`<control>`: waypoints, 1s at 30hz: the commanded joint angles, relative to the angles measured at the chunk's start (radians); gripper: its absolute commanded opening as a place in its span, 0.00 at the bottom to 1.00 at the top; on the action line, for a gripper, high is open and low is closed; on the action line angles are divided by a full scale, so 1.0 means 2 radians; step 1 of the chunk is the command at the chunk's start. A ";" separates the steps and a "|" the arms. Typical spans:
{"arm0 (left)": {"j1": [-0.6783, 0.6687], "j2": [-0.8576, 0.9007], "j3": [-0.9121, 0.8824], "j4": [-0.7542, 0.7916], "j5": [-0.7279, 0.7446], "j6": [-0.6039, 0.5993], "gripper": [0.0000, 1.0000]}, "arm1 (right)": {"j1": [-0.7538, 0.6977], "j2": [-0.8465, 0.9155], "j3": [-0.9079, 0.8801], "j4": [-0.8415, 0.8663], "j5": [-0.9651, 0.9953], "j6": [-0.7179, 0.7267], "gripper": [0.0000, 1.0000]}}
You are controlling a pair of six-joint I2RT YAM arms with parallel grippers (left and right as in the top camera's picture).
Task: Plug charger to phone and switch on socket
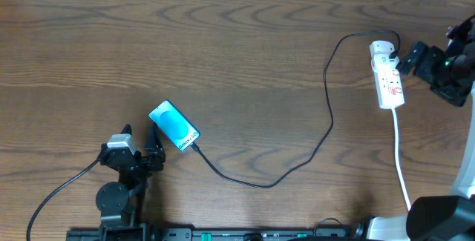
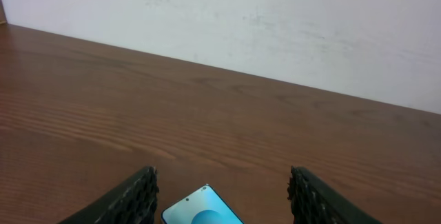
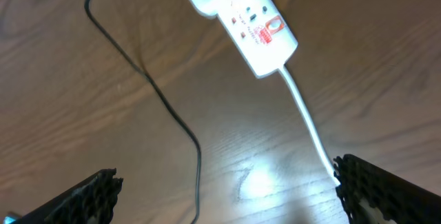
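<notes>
Only overhead shows the charger (image 1: 331, 117) meeting the phone (image 1: 174, 126).

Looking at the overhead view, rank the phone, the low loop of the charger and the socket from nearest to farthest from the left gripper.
1. The phone, on the left side of the table, right in front of the left gripper.
2. The low loop of the charger, near the middle of the table, toward the front edge.
3. The socket, far over on the right side.

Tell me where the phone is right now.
Overhead, the phone lies left of centre, tilted, just right of the open left tool, with the charger reaching its lower-right end.
</notes>
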 commanded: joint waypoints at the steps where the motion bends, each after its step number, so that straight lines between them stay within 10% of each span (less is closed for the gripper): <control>1: 0.002 -0.003 -0.005 -0.024 0.007 0.010 0.62 | 0.011 -0.039 -0.018 0.013 0.032 -0.007 0.99; 18: 0.002 -0.003 -0.005 -0.024 0.007 0.010 0.62 | 0.126 -0.501 -0.604 0.622 0.033 -0.077 0.99; 30: 0.002 -0.003 -0.005 -0.024 0.007 0.010 0.62 | 0.153 -0.725 -0.852 0.719 0.041 -0.135 0.99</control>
